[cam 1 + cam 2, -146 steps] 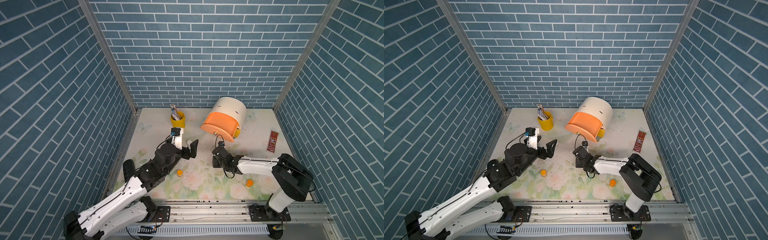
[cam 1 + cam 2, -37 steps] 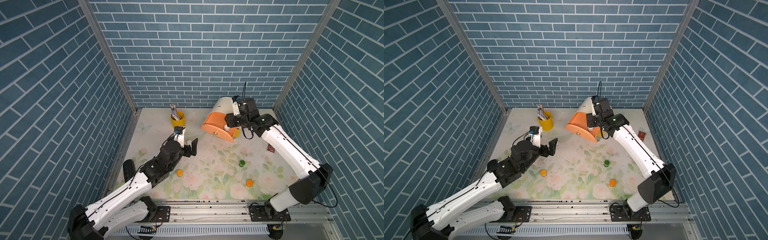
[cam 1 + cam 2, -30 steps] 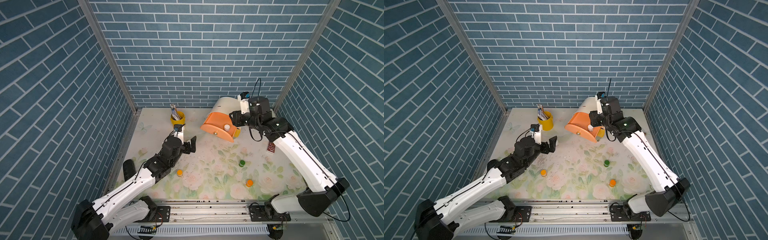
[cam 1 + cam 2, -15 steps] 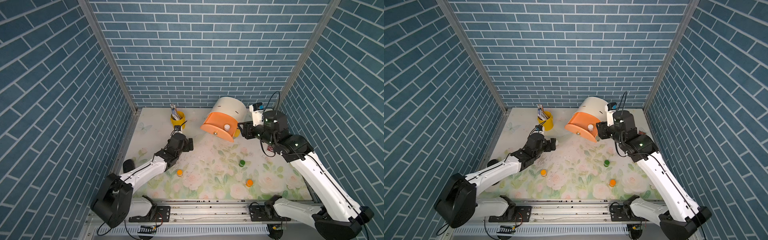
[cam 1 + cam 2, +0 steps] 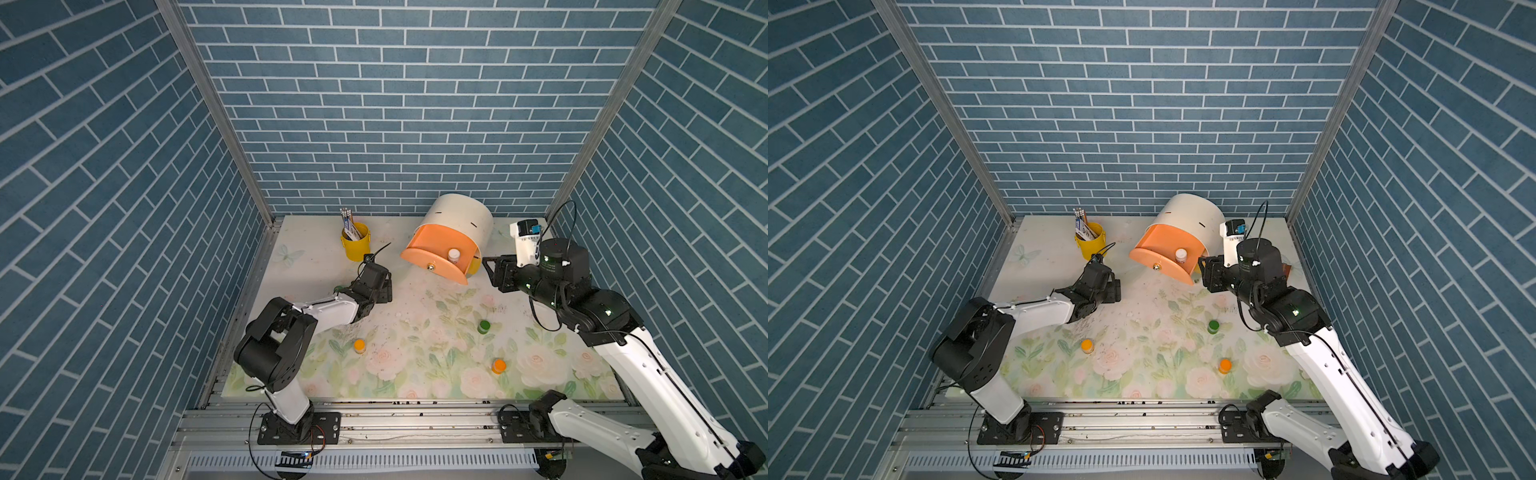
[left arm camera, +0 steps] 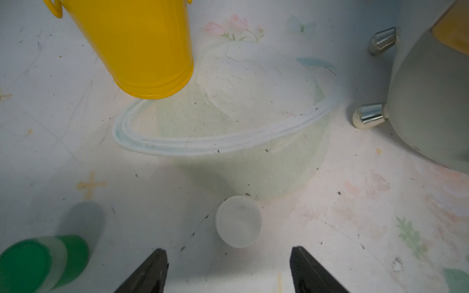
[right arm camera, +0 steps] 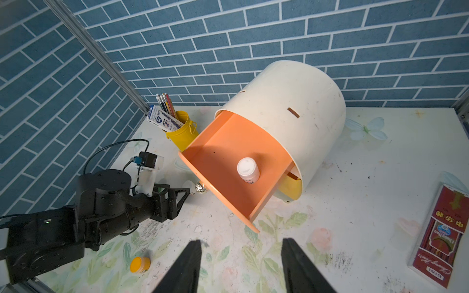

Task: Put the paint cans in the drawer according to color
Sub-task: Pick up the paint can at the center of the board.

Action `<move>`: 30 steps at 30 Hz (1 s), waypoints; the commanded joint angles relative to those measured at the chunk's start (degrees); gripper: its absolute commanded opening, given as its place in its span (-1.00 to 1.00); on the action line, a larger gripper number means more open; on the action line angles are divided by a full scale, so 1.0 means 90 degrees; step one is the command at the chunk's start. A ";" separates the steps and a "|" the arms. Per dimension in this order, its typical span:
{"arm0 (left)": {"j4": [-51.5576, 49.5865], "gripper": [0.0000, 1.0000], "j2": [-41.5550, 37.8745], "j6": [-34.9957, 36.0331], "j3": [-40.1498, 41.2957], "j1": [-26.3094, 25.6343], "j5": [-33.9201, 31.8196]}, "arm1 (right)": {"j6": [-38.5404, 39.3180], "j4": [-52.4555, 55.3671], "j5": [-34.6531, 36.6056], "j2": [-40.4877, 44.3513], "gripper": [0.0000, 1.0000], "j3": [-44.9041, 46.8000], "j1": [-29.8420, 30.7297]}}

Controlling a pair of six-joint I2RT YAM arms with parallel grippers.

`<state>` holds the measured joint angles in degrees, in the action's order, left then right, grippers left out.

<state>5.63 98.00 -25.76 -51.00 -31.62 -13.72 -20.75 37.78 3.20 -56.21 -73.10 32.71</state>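
The white round-topped drawer chest (image 5: 461, 216) has its peach drawer (image 7: 223, 152) pulled out, and one white paint can (image 7: 248, 169) stands upright in it. My right gripper (image 7: 241, 263) hovers open and holds nothing, to the right of that drawer in both top views. Low over the mat, my left gripper (image 6: 228, 269) is open, with a second white can (image 6: 238, 221) just ahead of its fingertips and untouched. Beside it a green can (image 6: 38, 263) lies on its side. Another green can (image 5: 483, 326) and two orange cans (image 5: 359, 345) (image 5: 498, 365) stand on the mat.
A yellow pencil cup (image 5: 355, 245) stands left of the chest, close behind my left gripper. A red flat box (image 7: 441, 236) lies at the mat's right edge. Blue brick walls close in three sides, and the arms' rail runs along the front.
My right arm has drawn back to the right, away from the peach drawer, leaving the white can in it. My left arm has dropped to the mat towards the other white can, jaws narrowing.
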 commanded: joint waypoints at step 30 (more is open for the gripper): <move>0.0012 -0.04 0.1208 0.0100 -0.0992 0.0045 -0.0186 | -0.0096 -0.0090 0.0305 0.0161 0.16 0.0125 -0.0020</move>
<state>5.96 107.87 -24.93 -58.72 -31.51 -15.35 -20.78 37.69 4.56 -55.55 -72.29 32.71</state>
